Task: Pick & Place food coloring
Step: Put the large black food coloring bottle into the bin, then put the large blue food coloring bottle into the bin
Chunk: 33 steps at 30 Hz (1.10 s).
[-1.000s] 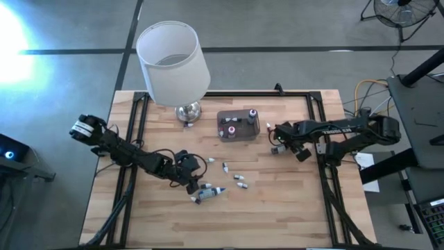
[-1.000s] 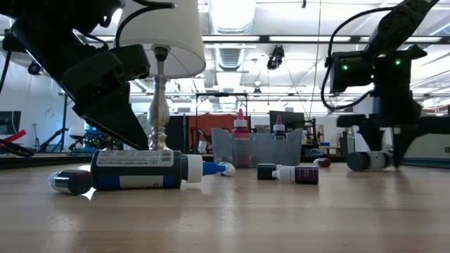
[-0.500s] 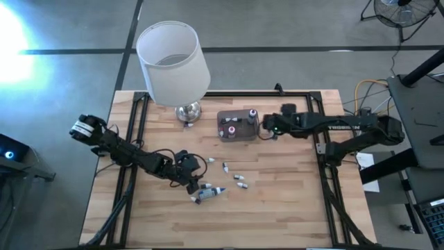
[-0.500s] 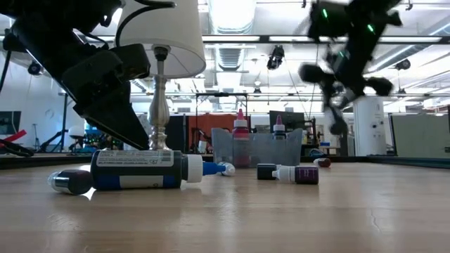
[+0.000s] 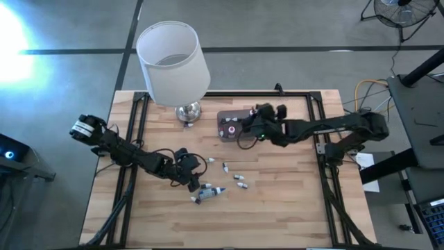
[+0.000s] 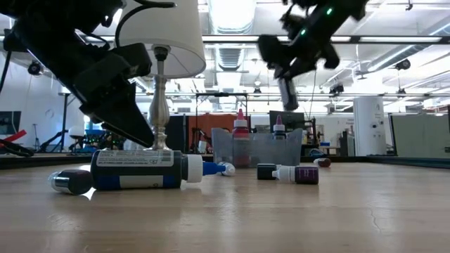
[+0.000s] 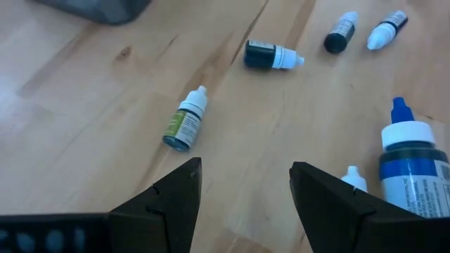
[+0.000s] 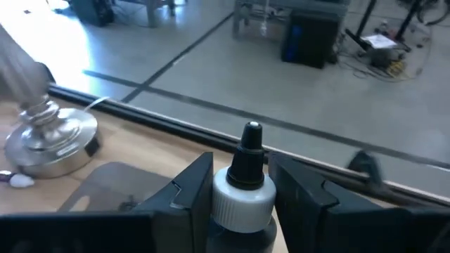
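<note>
Several small food coloring bottles point(image 5: 238, 177) lie on their sides on the wooden table, among them a green-labelled one point(image 7: 184, 121) and a larger blue-capped one point(image 7: 415, 158). My left gripper point(image 7: 242, 183) hovers open just above them, near the table's middle point(image 5: 196, 182), with nothing between its fingers. My right gripper point(image 5: 253, 125) is shut on one bottle with a white collar and a black pointed cap point(image 8: 247, 151), high over the translucent grey box point(image 5: 238, 125). Two bottles stand in that box point(image 6: 240, 130). My right gripper pinches the bottle between its two fingers point(image 8: 191, 193), just below the white collar point(image 8: 242, 200); the body is hidden below the picture's edge. Collar and cap stick out past the fingertips. The bottle is lifted clear of the table, above the box's right end.
A white-shaded lamp point(image 5: 172, 61) with a chrome base point(image 8: 49, 137) stands at the far left, beside the box. Black rails point(image 5: 132, 139) run along the table's sides. Bare wood lies along the near edge and at the right.
My right gripper has risen from low over the table's right part and gone left toward the grey box, rolling its wrist over as it went. The bottle it holds has come along, lifted clear. My left gripper has kept still and open.
</note>
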{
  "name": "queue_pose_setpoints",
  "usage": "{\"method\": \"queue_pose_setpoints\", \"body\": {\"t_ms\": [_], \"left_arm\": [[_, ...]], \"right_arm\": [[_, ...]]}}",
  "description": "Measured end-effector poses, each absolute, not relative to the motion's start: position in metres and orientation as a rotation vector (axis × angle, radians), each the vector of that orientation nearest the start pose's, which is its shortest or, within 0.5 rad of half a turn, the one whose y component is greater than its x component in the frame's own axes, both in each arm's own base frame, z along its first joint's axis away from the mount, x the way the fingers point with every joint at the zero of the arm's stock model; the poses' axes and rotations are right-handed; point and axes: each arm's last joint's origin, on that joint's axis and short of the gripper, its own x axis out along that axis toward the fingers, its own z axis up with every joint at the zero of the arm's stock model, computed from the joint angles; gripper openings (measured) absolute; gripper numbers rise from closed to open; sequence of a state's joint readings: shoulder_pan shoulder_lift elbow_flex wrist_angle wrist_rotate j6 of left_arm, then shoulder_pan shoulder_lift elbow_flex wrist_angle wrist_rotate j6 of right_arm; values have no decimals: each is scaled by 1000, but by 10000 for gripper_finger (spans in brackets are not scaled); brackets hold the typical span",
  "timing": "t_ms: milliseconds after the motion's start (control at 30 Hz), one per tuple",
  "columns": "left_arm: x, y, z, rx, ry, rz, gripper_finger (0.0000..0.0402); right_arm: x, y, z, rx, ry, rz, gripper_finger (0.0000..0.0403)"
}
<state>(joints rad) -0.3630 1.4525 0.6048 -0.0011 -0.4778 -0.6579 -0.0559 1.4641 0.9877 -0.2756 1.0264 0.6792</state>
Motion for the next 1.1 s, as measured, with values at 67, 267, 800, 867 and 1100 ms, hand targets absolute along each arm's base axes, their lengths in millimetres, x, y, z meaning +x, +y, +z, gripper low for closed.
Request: {"method": "queue_pose_setpoints", "body": {"t_ms": [67, 267, 800, 867, 1100], "left_arm": [[246, -79, 152, -278, 697, 352, 194], [247, -79, 153, -281, 692, 351, 194], [247, -79, 152, -285, 698, 345, 194], [247, -79, 152, -285, 698, 345, 194], [246, -79, 152, -275, 702, 338, 194]], "right_arm": [[303, -40, 238, 219, 307, -1201, 118], [309, -40, 213, 165, 275, -1286, 116], [324, -28, 156, 146, 169, -1388, 132], [322, -27, 153, 169, 161, -1385, 138], [311, -20, 141, 236, 131, -1372, 155]]}}
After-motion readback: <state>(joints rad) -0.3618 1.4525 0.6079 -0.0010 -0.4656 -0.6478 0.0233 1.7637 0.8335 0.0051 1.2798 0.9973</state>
